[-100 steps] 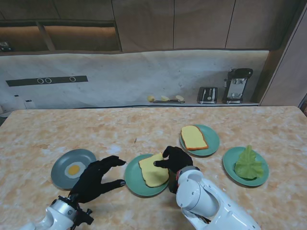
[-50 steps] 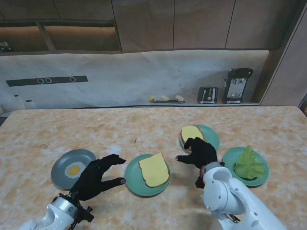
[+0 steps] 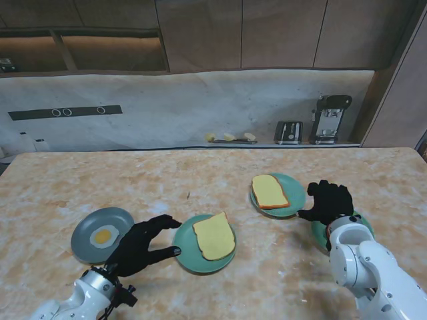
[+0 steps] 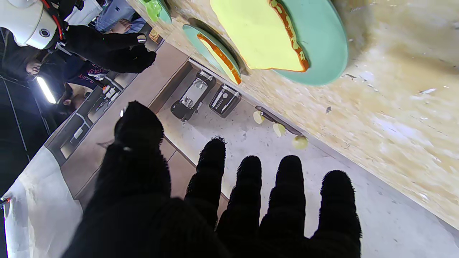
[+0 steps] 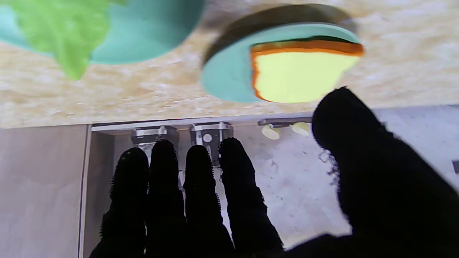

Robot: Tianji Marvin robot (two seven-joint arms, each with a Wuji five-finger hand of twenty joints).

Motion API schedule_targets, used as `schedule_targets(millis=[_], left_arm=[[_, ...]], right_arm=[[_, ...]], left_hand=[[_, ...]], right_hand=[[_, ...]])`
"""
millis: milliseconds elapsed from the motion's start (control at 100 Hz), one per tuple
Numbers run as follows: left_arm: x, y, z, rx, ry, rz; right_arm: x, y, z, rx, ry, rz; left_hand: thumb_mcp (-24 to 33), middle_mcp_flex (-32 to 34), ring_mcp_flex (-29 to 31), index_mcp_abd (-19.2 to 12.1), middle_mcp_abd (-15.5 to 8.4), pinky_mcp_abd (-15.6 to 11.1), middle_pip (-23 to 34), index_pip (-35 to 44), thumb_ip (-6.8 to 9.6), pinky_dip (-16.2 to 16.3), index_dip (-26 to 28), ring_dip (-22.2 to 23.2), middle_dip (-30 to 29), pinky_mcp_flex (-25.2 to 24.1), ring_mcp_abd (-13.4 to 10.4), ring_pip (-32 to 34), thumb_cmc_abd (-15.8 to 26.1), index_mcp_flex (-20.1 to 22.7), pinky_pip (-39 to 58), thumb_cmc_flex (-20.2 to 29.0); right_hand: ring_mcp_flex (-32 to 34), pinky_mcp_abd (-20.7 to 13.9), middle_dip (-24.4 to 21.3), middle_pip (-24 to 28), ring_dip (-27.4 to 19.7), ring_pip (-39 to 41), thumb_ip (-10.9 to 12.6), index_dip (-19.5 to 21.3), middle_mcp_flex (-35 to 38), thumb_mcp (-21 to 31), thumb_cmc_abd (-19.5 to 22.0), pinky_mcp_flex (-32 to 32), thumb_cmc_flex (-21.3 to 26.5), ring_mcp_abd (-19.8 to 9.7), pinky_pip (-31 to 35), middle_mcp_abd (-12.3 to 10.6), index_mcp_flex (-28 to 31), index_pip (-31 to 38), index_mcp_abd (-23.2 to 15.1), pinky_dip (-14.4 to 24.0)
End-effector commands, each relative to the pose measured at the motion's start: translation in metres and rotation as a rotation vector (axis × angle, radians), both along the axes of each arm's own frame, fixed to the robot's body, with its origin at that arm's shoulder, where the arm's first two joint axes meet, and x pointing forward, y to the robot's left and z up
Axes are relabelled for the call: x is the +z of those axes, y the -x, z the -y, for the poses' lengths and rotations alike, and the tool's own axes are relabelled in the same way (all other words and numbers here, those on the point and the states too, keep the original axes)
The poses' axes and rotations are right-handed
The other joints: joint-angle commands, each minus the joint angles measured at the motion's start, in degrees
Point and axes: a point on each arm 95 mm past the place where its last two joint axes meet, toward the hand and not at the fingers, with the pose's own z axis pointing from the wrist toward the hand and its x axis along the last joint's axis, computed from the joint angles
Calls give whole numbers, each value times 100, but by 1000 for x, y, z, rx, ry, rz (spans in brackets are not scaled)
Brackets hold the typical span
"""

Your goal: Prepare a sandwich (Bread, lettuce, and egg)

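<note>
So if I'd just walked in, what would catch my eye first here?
Probably the two black-gloved hands: the left hand open beside the middle plate holding a bread slice, the right hand open above the lettuce plate on the right. Then the fried egg on the grey plate at left.

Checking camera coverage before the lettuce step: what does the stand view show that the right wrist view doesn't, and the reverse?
Only the stand view: the grey plate with the fried egg, the left hand beside the nearer green plate holding a pale bread slice, and the right hand seen from above, covering most of the lettuce plate.

Only the right wrist view: the green lettuce leaf in the open, and the right hand's spread, empty fingers.

Both: the crusted bread slice on its green plate, the lettuce plate, and the marble tabletop.
</note>
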Motion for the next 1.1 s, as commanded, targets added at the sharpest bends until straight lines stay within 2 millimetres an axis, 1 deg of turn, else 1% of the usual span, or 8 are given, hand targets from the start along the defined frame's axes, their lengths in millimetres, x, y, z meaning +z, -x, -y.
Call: schedule_targets(millis=[0,160,380,440,530,640,710,1090], left_arm=[[-3,1,2,-9,-5,-18],[-3,1,3,-11,-3,-24],[-3,0,4,-16,-1,-30],[-4,0,4,-17,0,-31],[-4,0,5,-18,0,-32],[-4,-1,6,-21,0,-33],[-4,-1,7,-24,0,-34],[-3,-2,7,-28,-8,-35]], right_arm=[[-12,3,12,-24,14,-49],[-20,2,32,-53,103,-79],[-29,0,54,-106,170,-103],[-30,0,58,-127,174,-124],[-34,1,62,-157,166,-143],[-40,4,66,-190,158,-171],[-45,6,68,-207,153,-183],[-67,12,65,-248,116,-241]], left_hand=[[-63,71,-24,-113,-6,3,-89,-66,-11,77,15,-10,28,-78,-20,-104,101,17,-61,8],[-63,68,-31,-109,-11,-3,-91,-65,-12,75,15,-11,27,-83,-18,-108,104,14,-64,8],[-64,67,-34,-108,-7,0,-93,-68,-12,74,13,-12,26,-86,-22,-109,106,15,-68,9],[-64,60,-35,-103,-10,0,-95,-65,-12,74,14,-12,25,-86,-22,-109,106,25,-68,9],[-63,66,-39,-107,-12,-6,-93,-66,-12,73,14,-12,25,-92,-23,-111,109,21,-72,9],[-65,69,-31,-101,-13,-1,-92,-61,-12,74,16,-11,26,-84,-14,-107,102,32,-69,8],[-63,62,-36,-98,-12,-6,-96,-60,-12,73,16,-12,25,-88,-23,-108,110,37,-72,7],[-64,77,-50,-96,-1,-8,-87,-58,-12,72,19,-15,28,-93,-26,-110,113,49,-73,11]], right_hand=[[-238,-22,-2493,-68,-127,-129,144,-75,-310,-116,-97,-176,30,-95,-154,-85,-217,-46,7,-90],[-482,-38,-2542,-168,-203,-295,175,-161,-562,-305,-89,-401,64,-186,-435,-143,-521,-146,-101,-173],[-854,-71,-2660,-358,-373,-620,237,-257,-1178,-535,-93,-612,22,-281,-955,-252,-1360,-142,-687,-345],[-923,33,-2727,-461,-472,-803,260,-317,-1361,-667,-84,-616,-51,-267,-1057,-273,-1509,-153,-791,-381],[-958,253,-2784,-532,-554,-953,301,-387,-1513,-783,-115,-613,-160,-250,-1169,-309,-1636,-174,-908,-402],[-985,473,-2984,-963,-641,-1122,334,-474,-1503,-768,-119,-612,-290,-294,-1316,-353,-1717,-216,-993,-404],[-994,536,-3023,-1059,-650,-1147,335,-491,-1506,-763,-124,-601,-311,-351,-1350,-372,-1774,-230,-1025,-404],[-885,877,-2922,-884,-626,-1103,343,-426,-1470,-720,-163,-277,-297,-426,-1502,-396,-1692,-110,-1019,-436]])
